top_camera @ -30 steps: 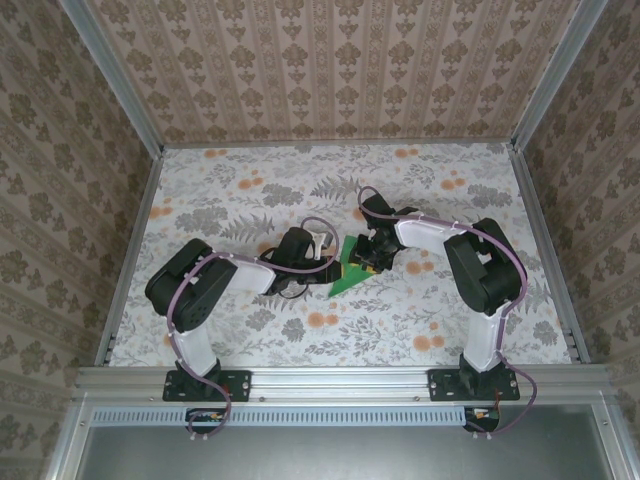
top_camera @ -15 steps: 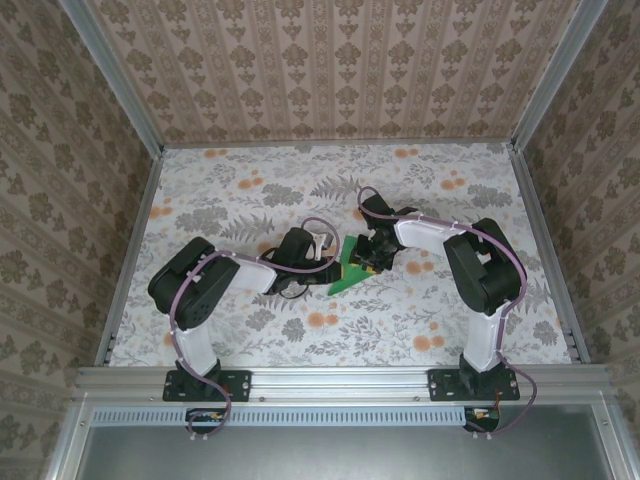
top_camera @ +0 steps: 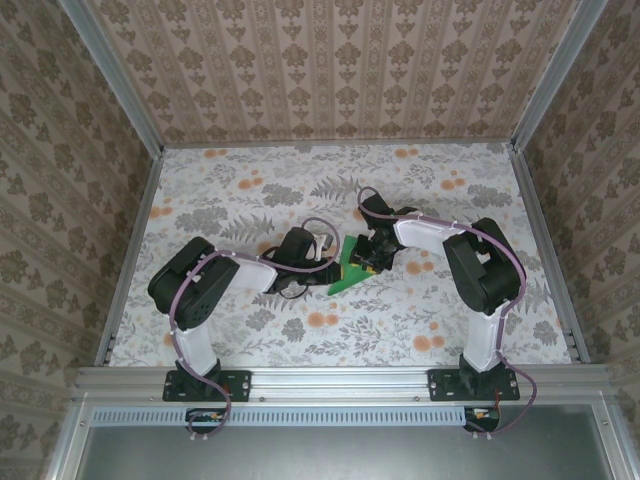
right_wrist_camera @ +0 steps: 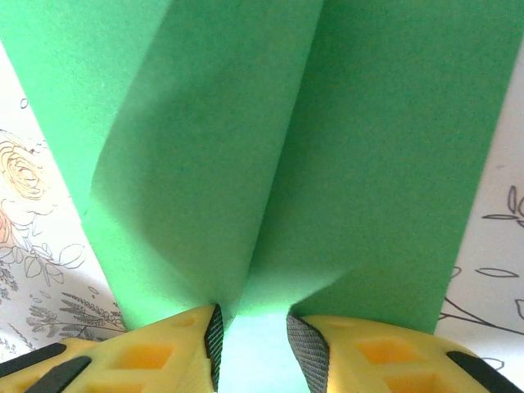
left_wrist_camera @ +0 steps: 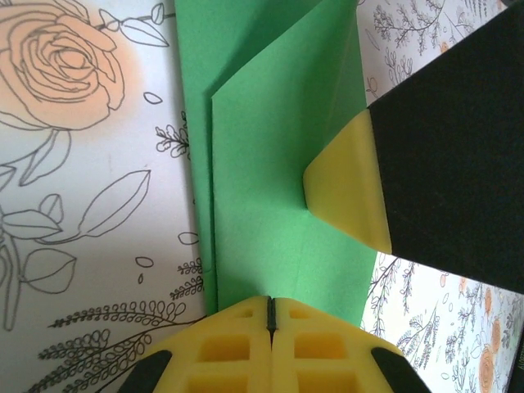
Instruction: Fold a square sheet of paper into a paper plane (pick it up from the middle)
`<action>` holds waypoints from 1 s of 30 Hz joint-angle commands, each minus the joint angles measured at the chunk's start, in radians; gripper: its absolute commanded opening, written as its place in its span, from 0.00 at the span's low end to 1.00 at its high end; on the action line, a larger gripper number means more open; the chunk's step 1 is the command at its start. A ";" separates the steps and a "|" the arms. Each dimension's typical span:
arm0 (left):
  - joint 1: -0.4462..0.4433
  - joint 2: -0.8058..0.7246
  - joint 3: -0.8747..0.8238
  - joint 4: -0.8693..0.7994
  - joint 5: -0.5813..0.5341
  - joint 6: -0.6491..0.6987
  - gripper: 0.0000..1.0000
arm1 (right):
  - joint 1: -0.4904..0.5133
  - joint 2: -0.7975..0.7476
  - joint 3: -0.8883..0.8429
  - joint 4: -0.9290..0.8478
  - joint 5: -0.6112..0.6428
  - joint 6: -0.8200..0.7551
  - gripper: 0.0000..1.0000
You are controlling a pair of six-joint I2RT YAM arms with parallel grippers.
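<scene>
The green sheet of paper lies folded into a narrow pointed shape at mid-table, between the two arms. In the left wrist view the sheet of paper shows an overlapping flap with a straight fold edge. My left gripper is shut, with its yellow tips at the paper's near edge; whether they pinch it I cannot tell. My right gripper is part open around a raised fold of the sheet of paper, which bulges up between its pads. One right fingertip rests on the paper. From above, the left gripper and the right gripper stand close together.
The floral table cover spreads all round the arms. Patterned walls and metal rails close in the back and both sides. Cables loop off both wrists near the paper.
The left arm has barely moved. The paper and the right gripper stay almost where they were.
</scene>
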 commanded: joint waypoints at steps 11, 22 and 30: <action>0.005 0.029 0.052 -0.242 -0.010 0.019 0.00 | 0.006 0.069 -0.065 -0.112 0.123 0.002 0.37; 0.003 0.060 0.090 -0.393 -0.040 0.040 0.00 | -0.013 -0.176 -0.032 0.033 -0.022 -0.117 0.38; -0.006 0.076 0.118 -0.432 -0.043 0.070 0.00 | -0.012 -0.197 -0.118 0.223 -0.160 -0.179 0.18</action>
